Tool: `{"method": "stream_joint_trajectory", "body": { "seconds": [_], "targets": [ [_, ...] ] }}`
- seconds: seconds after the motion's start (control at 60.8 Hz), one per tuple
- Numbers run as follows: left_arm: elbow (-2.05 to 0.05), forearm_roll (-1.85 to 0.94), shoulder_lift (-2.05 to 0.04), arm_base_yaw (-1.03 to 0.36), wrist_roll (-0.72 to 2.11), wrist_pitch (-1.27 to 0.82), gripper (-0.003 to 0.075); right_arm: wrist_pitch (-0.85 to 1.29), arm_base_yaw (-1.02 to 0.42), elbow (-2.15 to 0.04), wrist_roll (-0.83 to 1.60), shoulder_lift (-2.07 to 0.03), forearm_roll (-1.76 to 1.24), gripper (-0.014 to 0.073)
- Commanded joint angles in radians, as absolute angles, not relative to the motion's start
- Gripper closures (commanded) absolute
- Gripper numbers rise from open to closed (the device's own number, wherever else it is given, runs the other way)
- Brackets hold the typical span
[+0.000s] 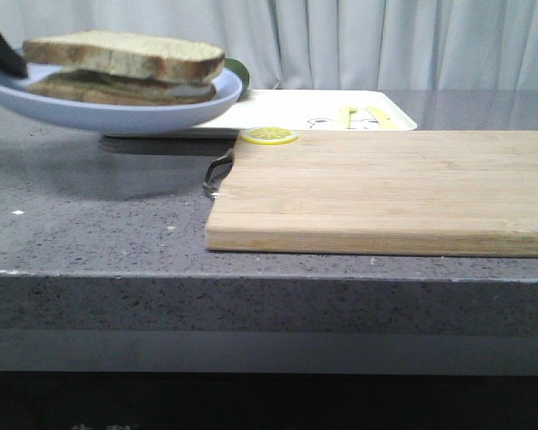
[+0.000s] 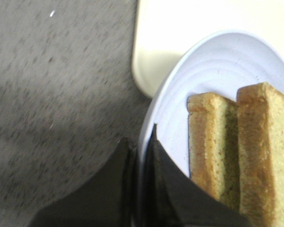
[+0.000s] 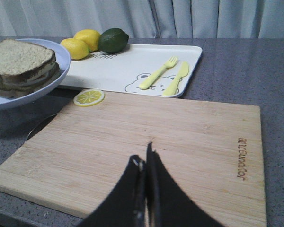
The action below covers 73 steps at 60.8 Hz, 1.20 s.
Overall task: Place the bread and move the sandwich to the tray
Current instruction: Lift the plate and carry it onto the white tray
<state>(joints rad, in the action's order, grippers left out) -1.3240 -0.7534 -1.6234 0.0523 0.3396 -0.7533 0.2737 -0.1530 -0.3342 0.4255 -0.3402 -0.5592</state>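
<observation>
Wooden cutting board [image 1: 386, 190] lies nearest, bare apart from a lemon slice [image 1: 269, 135] at its ten o'clock corner. Raised off the counter at ten o'clock, the plate [image 1: 117, 115] carries the sandwich [image 1: 125, 67], lying flat, long axis left to right. Left gripper [image 2: 143, 149] clamps the plate's rim. Behind sits the tray [image 3: 132, 66]. Right gripper [image 3: 144, 163] hangs over the board, fingers pressed together, holding nothing.

The sandwich [image 1: 124, 67] filling is hiding between the slices; beside it, the plate [image 1: 108, 112] rim is running off the front view's edge
</observation>
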Motion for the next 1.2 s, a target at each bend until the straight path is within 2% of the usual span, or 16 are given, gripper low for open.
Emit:
{"method": "stream_joint_trajectory", "body": {
  "seconds": [0.0, 0.313, 0.855, 1.184],
  "targets": [
    [-1.423, -0.846, -1.597, 0.047, 0.329, -0.719, 0.0741, 0.2, -0.155, -0.361, 0.43, -0.346, -0.568, 0.0663],
    [-1.769, -0.846, -1.822, 0.035, 0.321, -0.771, 0.0741, 0.196, -0.155, -0.361, 0.43, -0.346, -0.568, 0.0663],
    [-2.475, -0.795, -2.326, -0.088, 0.207, -0.937, 0.0741, 0.196, -0.155, -0.361, 0.43, -0.346, -0.568, 0.0663],
    [-2.586, -0.687, -2.426, -0.143, 0.207, -0.92, 0.0741, 0.196, -0.155, -0.361, 0.43, -0.346, -0.568, 0.0663]
  ]
}}
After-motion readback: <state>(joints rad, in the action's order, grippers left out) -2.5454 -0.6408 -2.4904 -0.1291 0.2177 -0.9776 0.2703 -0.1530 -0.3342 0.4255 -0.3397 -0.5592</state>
